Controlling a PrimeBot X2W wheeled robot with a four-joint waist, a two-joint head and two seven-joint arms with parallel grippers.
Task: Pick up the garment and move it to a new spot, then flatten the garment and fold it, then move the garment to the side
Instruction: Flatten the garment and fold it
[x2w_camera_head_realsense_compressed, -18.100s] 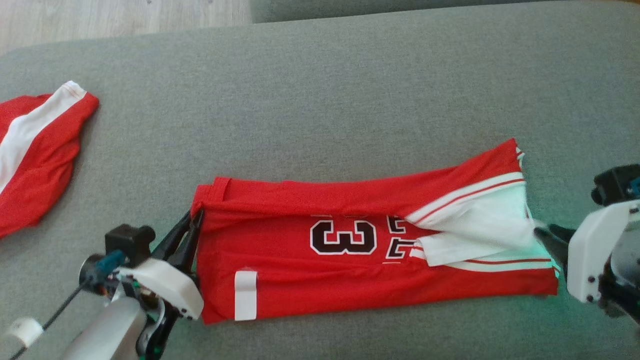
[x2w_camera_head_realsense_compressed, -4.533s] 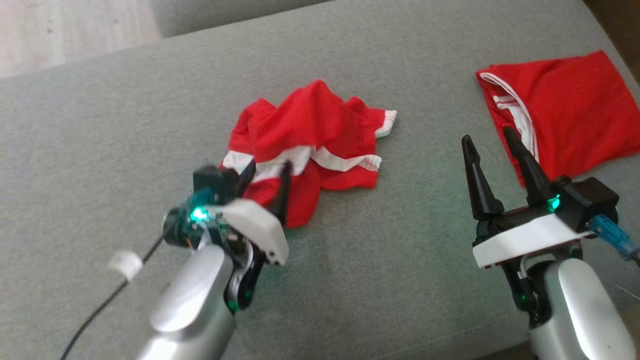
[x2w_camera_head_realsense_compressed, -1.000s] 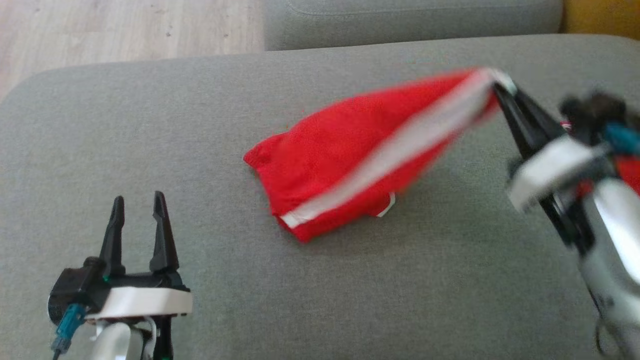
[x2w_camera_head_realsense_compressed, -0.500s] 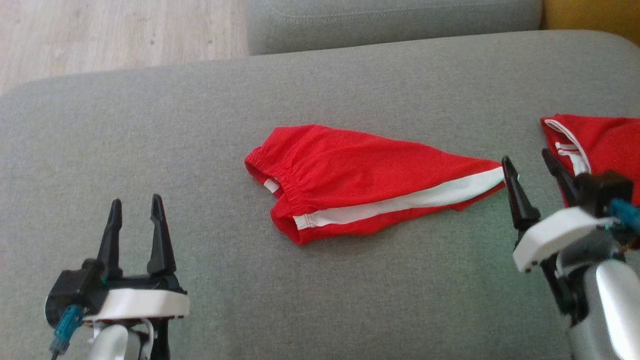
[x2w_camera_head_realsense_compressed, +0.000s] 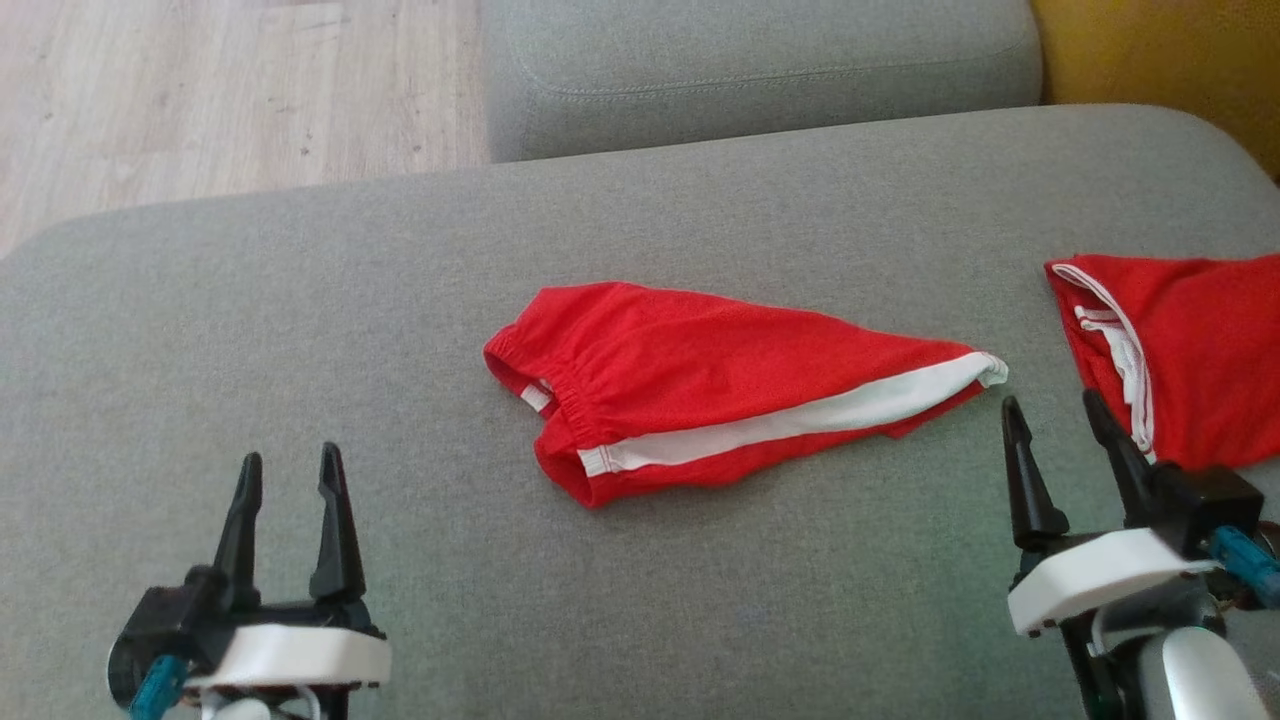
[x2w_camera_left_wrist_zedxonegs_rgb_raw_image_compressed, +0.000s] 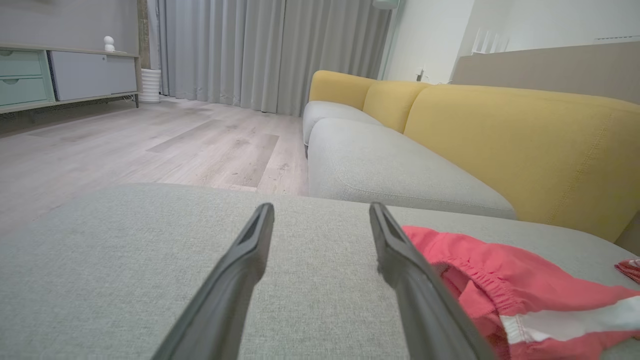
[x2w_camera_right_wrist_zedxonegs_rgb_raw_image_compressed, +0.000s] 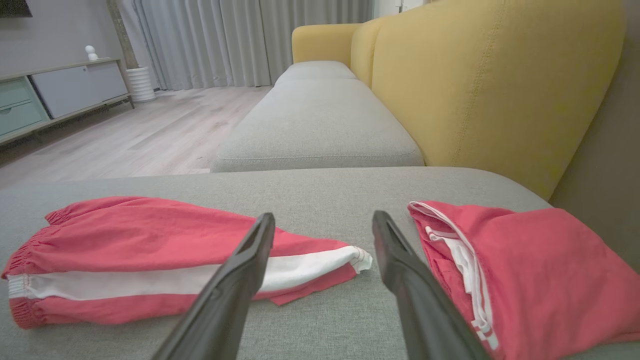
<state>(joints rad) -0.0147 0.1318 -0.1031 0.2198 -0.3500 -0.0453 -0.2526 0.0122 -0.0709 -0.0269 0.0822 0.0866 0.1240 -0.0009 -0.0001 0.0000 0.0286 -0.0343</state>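
Note:
The garment (x2w_camera_head_realsense_compressed: 720, 385), red shorts with a white side stripe and an elastic waistband at their left end, lies stretched out on the grey sofa seat (x2w_camera_head_realsense_compressed: 300, 300); it also shows in the right wrist view (x2w_camera_right_wrist_zedxonegs_rgb_raw_image_compressed: 150, 250) and the left wrist view (x2w_camera_left_wrist_zedxonegs_rgb_raw_image_compressed: 500, 290). My right gripper (x2w_camera_head_realsense_compressed: 1060, 425) stands open just below and right of the shorts' right tip, touching nothing. At the lower left my left gripper (x2w_camera_head_realsense_compressed: 290, 470) is open and empty, well clear of the waistband.
A folded red jersey (x2w_camera_head_realsense_compressed: 1180, 350) with white trim lies at the right edge of the seat, close to my right gripper. A second grey cushion (x2w_camera_head_realsense_compressed: 760, 70) sits behind, a yellow backrest (x2w_camera_right_wrist_zedxonegs_rgb_raw_image_compressed: 475, 85) at the right, and wooden floor (x2w_camera_head_realsense_compressed: 200, 90) beyond.
My right gripper let go of the shorts' right end and drew back toward me; the shorts settled flat on the seat. The head camera shifted slightly. The left gripper stayed open.

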